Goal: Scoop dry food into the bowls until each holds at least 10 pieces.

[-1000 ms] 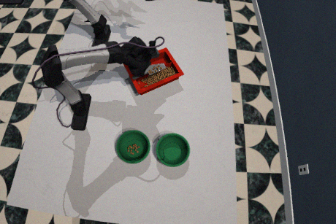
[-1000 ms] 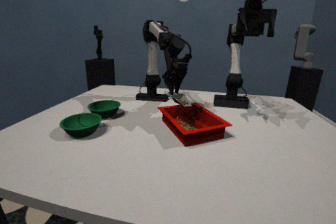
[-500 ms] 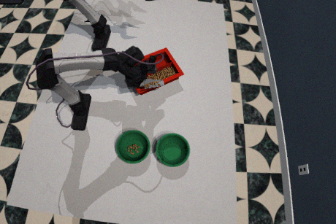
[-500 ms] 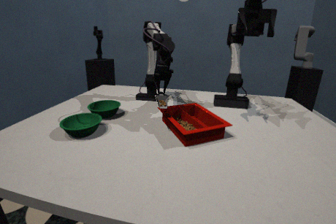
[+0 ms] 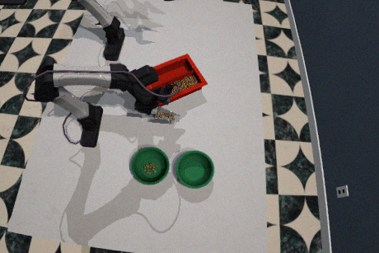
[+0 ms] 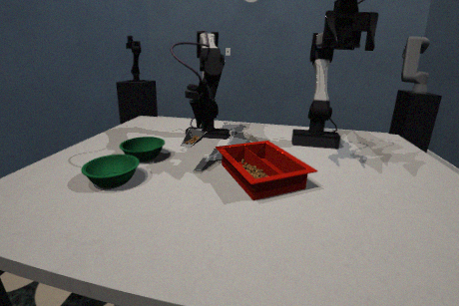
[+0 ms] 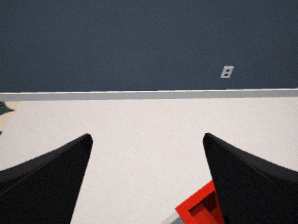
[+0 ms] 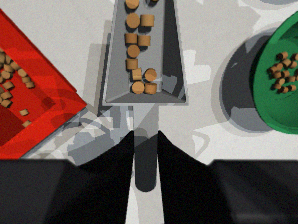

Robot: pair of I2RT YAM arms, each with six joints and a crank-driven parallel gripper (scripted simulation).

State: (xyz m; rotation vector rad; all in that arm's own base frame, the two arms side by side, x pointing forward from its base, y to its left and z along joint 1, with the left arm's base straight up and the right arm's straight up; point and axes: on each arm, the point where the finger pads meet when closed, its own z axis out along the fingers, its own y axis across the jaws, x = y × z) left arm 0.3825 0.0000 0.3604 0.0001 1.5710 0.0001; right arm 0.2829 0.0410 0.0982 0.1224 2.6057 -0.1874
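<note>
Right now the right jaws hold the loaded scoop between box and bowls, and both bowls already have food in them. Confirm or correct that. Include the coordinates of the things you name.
Wrong on the bowls: only one bowl [image 5: 149, 151] [image 8: 260, 95] has food; the other [image 5: 194, 171] is empty, as the top view shows. The rest stands.

The scoop [image 5: 168, 119] [image 6: 192, 136] [image 8: 150, 50] looks like smooth, opaque grey metal with a faint sheen. The box [image 5: 188, 61] [image 6: 280, 189] [image 7: 188, 207] [image 8: 60, 100] seems smooth red plastic, slightly glossy; the bowls [image 5: 194, 170] [image 6: 111, 175] resemble satiny green plastic. The desk [image 5: 231, 133] [image 6: 210, 240] [image 7: 140, 120] looks matt and finely grained.
</note>
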